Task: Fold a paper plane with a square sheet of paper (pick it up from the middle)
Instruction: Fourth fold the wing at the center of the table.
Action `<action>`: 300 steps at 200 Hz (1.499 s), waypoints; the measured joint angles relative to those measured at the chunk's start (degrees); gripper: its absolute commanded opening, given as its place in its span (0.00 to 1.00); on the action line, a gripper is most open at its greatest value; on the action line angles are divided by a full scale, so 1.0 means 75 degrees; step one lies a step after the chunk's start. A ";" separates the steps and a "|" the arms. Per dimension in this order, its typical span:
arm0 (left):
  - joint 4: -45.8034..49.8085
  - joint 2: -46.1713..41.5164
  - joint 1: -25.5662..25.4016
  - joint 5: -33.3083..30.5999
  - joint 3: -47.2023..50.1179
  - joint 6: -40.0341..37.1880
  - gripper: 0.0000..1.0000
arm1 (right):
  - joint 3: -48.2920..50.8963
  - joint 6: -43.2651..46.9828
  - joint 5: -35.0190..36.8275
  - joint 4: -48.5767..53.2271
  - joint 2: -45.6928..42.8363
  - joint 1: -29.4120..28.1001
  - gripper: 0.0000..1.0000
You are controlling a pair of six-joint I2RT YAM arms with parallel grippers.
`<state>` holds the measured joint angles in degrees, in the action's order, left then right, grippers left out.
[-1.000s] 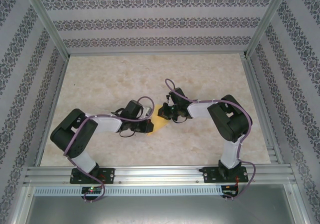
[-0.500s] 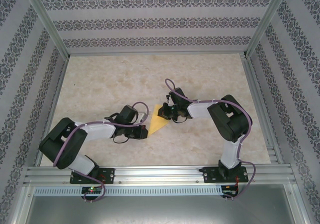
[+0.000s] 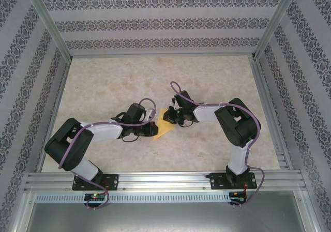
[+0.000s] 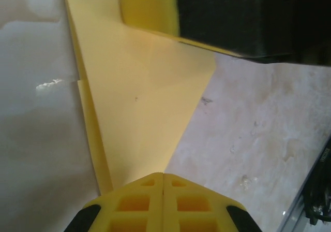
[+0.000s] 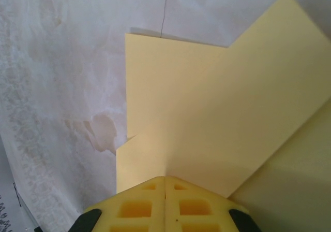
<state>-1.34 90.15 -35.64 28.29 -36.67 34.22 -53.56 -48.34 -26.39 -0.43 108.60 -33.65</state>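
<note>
**Both jaws closed at the folded paper**

Top view: the folded yellow paper lies flat on the counter. My left arm reaches it from its left side, and my right arm from its far right corner.

Left wrist: the left jaws are closed, with the fingertips meeting at the paper's narrow tip.

Right wrist: the right jaws are closed too, fingertips at the paper's near edge. I cannot tell whether either pair pinches a layer or merely presses on it.
</note>
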 measured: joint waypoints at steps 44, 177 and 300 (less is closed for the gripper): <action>0.0006 0.0204 0.0000 -0.0102 0.0029 0.0032 0.00 | -0.0169 0.0152 0.0108 0.0315 -0.0009 -0.0015 0.05; -0.0052 0.0198 0.0000 -0.0195 0.0268 0.0108 0.00 | 0.0627 -0.0009 0.0262 -0.0207 -0.0682 -0.0991 0.00; 0.0181 0.0221 0.0000 -0.0312 0.0163 0.0105 0.00 | 0.0402 0.0469 -0.0306 -0.0172 -0.0242 -0.0525 0.00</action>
<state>0.01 91.81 -35.64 25.96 -35.44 35.00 -50.54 -44.82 -28.69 -1.72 106.78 -37.58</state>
